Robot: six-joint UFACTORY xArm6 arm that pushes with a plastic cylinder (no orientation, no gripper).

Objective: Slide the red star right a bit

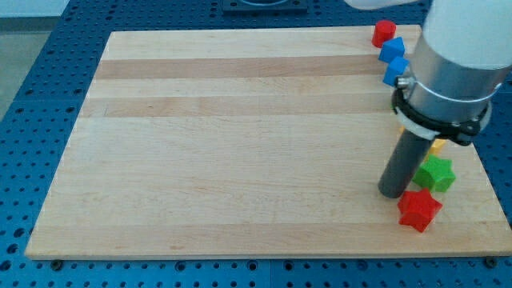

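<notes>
The red star [419, 210] lies near the board's bottom right corner. My tip [393, 192] rests on the board just to the star's upper left, close to it or touching it. A green star [436, 173] sits just above the red star, to the right of the rod. The rod and the arm's silver body [452, 72] rise above them and hide part of the board's right side.
A red block [384, 32] and two blue blocks [392, 50] [396, 72] stand in a line at the top right. A yellow block [436, 146] peeks out under the arm. The wooden board [240, 136] lies on a blue perforated table.
</notes>
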